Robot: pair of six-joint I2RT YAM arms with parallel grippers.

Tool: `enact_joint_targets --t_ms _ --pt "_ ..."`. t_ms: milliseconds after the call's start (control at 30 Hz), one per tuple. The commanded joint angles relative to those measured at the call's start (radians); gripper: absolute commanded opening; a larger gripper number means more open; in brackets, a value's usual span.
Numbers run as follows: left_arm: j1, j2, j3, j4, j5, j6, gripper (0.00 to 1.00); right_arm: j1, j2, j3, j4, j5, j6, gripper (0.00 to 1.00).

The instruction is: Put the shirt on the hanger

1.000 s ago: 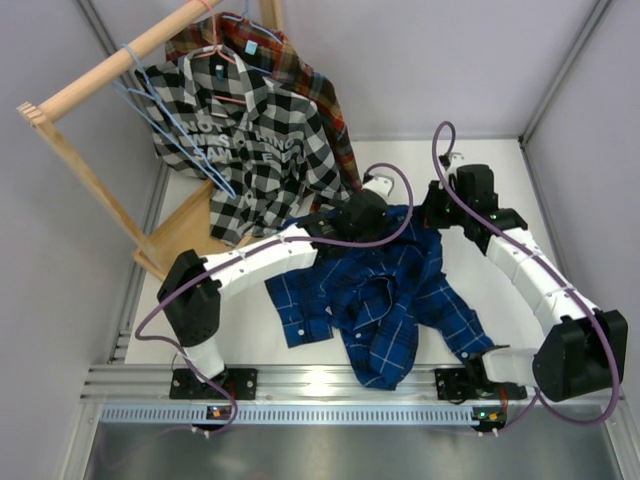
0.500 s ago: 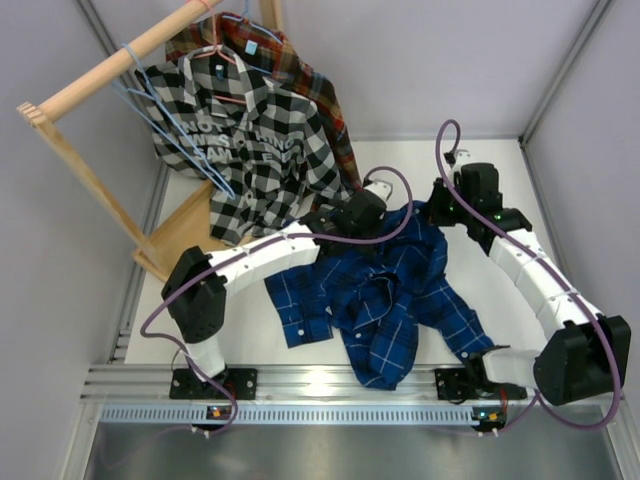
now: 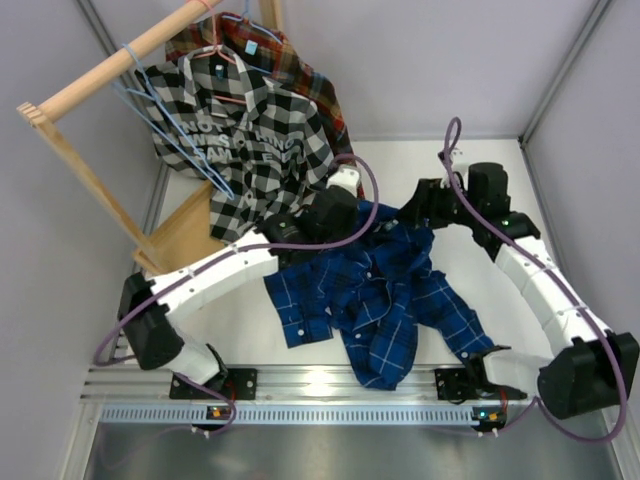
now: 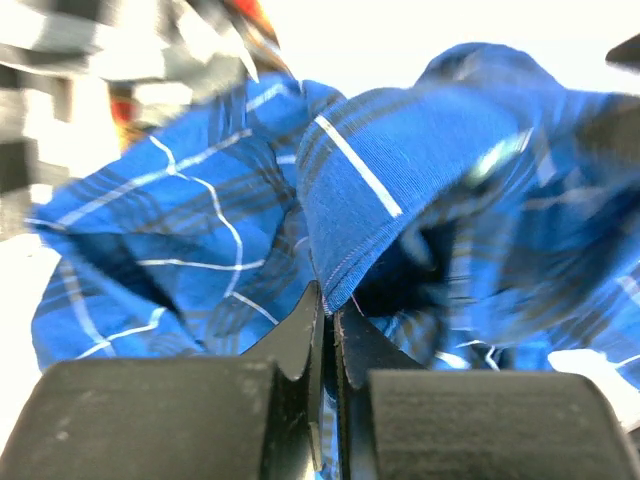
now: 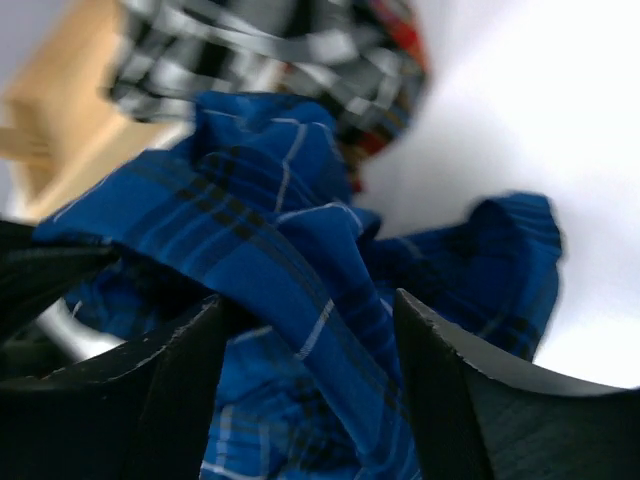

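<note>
The shirt [image 3: 385, 290], dark blue plaid with thin pale lines, lies crumpled on the white table between the two arms. My left gripper [image 3: 350, 212] is at its far left edge, jaws shut on a hem of the shirt [image 4: 360, 200]; the pinch shows in the left wrist view [image 4: 328, 300]. My right gripper [image 3: 405, 212] stands open at the far right edge of the cloth. A fold of the shirt [image 5: 290, 260] runs loose between its spread fingers [image 5: 450, 370]. The hanger [image 3: 175, 135], thin light-blue wire, hangs from the wooden rail at the back left.
A wooden rack [image 3: 110, 70] stands at the back left, its base board [image 3: 185, 230] on the table. A black-and-white checked shirt [image 3: 250, 140] hangs on it, over a red-brown plaid shirt [image 3: 325, 100]. Grey walls close in both sides.
My right gripper has opened and let go of the shirt. The left arm has swung left and back, dragging the pinched far edge of the shirt toward the rack.
</note>
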Motion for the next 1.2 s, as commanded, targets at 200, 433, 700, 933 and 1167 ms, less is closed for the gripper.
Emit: enact_joint_targets --t_ms 200,433,700,933,1167 --pt "0.014 -0.186 -0.122 -0.042 -0.09 -0.044 0.0 0.291 -0.126 0.251 0.034 -0.051 -0.028 0.73" --pt "0.014 -0.267 -0.268 0.107 0.004 -0.088 0.0 0.614 0.132 0.573 0.027 0.232 -0.099 0.76" --pt "0.014 -0.387 -0.536 0.343 -0.025 -0.185 0.0 0.729 0.351 0.817 0.147 0.306 -0.136 0.75" --pt "0.052 -0.418 -0.597 0.375 -0.09 -0.297 0.0 0.732 0.341 0.699 0.147 0.366 -0.223 0.79" --pt "0.118 -0.493 -0.606 0.398 -0.128 -0.407 0.0 0.681 0.191 0.421 0.033 0.391 -0.285 0.82"
